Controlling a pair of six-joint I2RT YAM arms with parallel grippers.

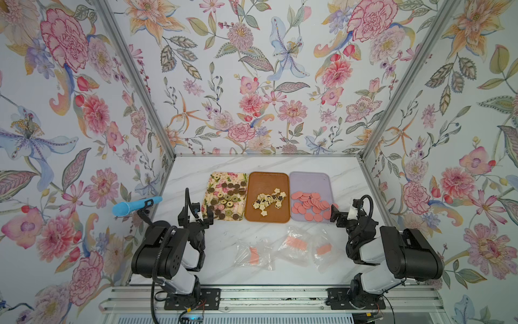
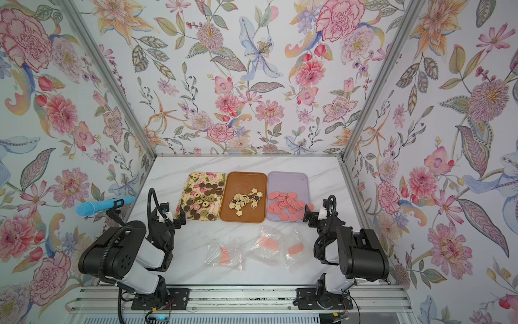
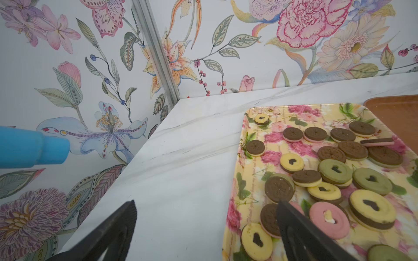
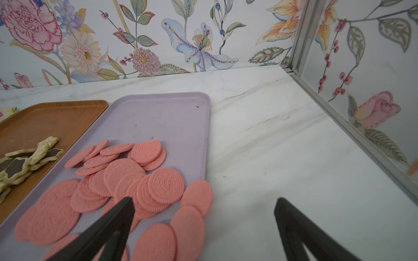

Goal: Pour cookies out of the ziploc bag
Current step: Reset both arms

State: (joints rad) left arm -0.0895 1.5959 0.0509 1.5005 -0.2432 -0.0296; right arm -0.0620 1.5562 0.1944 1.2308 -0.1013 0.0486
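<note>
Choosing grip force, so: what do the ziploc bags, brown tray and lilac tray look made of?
Ziploc bags: thin clear glossy plastic film; crinkled, pink cookies show through. Brown tray: wood or wood-look plastic, matte, faint grain; cannot tell which. Lilac tray: probably smooth matte plastic, with moulded rounded rim.

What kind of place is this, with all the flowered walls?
Likely a staged robot test booth: two robot arms bolted to a metal rail, wallpapered panels boxing in a marble-look table.

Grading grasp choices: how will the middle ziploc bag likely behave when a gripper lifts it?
The middle ziploc bag looks thin and crumpled, so probably floppy. Its pink cookies would likely slide, shifting the weight. The clear film may be slippery.
</note>
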